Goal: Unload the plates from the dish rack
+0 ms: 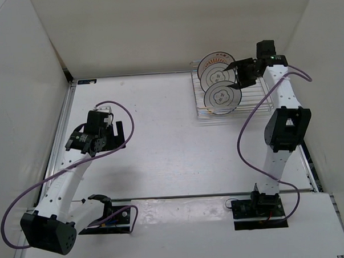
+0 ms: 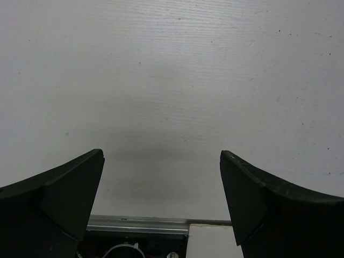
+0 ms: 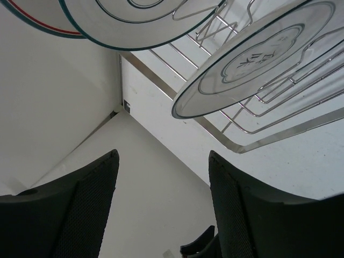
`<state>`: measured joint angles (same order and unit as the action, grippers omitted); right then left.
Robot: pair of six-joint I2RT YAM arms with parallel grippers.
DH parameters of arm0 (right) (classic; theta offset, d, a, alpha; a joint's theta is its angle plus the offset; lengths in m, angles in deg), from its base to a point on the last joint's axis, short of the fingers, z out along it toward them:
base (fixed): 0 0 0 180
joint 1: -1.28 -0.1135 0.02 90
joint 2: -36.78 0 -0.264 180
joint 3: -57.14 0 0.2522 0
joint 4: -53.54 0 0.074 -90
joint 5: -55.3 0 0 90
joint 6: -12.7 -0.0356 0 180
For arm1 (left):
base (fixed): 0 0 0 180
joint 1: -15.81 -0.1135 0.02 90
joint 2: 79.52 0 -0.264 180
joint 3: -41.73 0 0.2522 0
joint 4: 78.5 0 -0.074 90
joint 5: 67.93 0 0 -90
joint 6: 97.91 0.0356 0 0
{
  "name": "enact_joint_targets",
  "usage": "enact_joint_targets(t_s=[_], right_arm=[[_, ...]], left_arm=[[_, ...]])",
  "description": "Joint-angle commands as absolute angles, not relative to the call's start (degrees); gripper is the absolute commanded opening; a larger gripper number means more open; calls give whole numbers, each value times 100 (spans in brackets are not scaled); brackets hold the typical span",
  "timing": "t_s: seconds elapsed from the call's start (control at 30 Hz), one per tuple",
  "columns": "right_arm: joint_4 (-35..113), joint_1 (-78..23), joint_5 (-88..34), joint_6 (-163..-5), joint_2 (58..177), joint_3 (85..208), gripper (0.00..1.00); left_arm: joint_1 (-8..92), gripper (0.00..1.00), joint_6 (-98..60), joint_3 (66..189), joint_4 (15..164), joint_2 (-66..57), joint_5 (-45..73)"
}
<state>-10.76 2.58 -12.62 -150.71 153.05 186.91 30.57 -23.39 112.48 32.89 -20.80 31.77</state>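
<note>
Left gripper (image 1: 116,136) is hanging open over the table (image 1: 173,146), holding nothing. Farther back, right gripper (image 1: 236,76) is hovering w/ jaws spread close by the plates (image 1: 221,97), all three standing in the dish rack (image 1: 259,102). Risk: a grip landing off-centre on a thin rim could be tipping one plate into its neighbour, or dragging the rack.

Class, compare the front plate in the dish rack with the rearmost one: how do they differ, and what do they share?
Pattern: the front plate is white with a dark flower outline; the rearmost plate carries orange radiating strokes. View: the front plate shows nearly its whole face; the rearmost plate is half hidden by the middle plate. Both are round and stand on edge in the dish rack.
</note>
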Motion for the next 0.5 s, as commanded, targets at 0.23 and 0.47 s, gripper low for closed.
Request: enact_joint_targets(t_s=[0.23, 0.47], right_arm=[[-944, 146, -1449, -15438, 15841, 18789, 60], [-829, 155, -1581, -15438, 16132, 18868, 62]], left_arm=[[3066, 100, -2320, 11253, 3281, -2019, 3165], [3066, 100, -2206, 11235, 3184, -2063, 3271]])
